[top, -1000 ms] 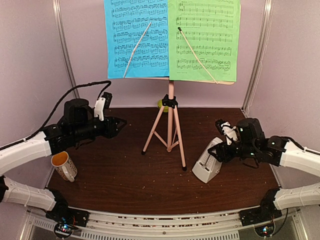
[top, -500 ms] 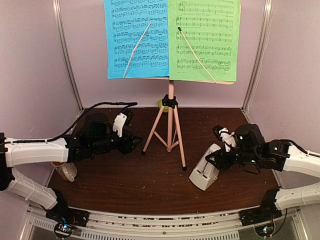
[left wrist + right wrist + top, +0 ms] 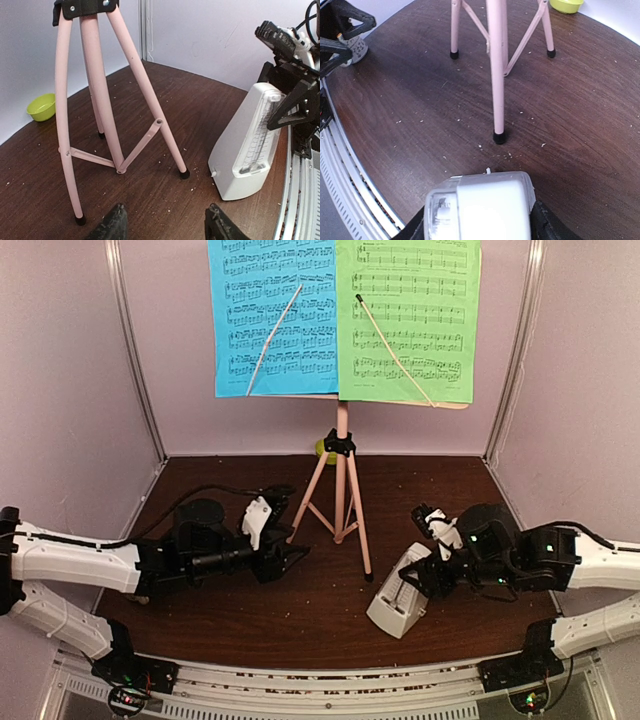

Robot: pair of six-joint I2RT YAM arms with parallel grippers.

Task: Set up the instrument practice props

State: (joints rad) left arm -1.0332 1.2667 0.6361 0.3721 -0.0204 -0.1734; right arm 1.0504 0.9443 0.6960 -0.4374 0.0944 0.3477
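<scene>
The pink music stand (image 3: pixel 342 490) stands on its tripod legs mid-table and holds the blue sheet (image 3: pixel 275 315) and the green sheet (image 3: pixel 405 320). My right gripper (image 3: pixel 417 577) is shut on the white metronome (image 3: pixel 393 604), gripping its upper part just right of the stand's front leg. In the right wrist view the metronome (image 3: pixel 480 205) fills the bottom between my fingers, with the leg's foot (image 3: pixel 499 136) just ahead. My left gripper (image 3: pixel 296 555) is open and empty, low at the left of the tripod. In the left wrist view (image 3: pixel 166 222) it faces the tripod (image 3: pixel 117 115) and the metronome (image 3: pixel 250 150).
A lime-green bowl (image 3: pixel 322 450) sits behind the stand by the back wall, and also shows in the left wrist view (image 3: pixel 41 106). Crumbs are scattered over the dark wooden table (image 3: pixel 300 625). Walls close in the left, back and right sides.
My left arm has swung right and forward to the tripod's left legs. My right gripper has carried the metronome left and nearer the front, toward the stand's front leg.
</scene>
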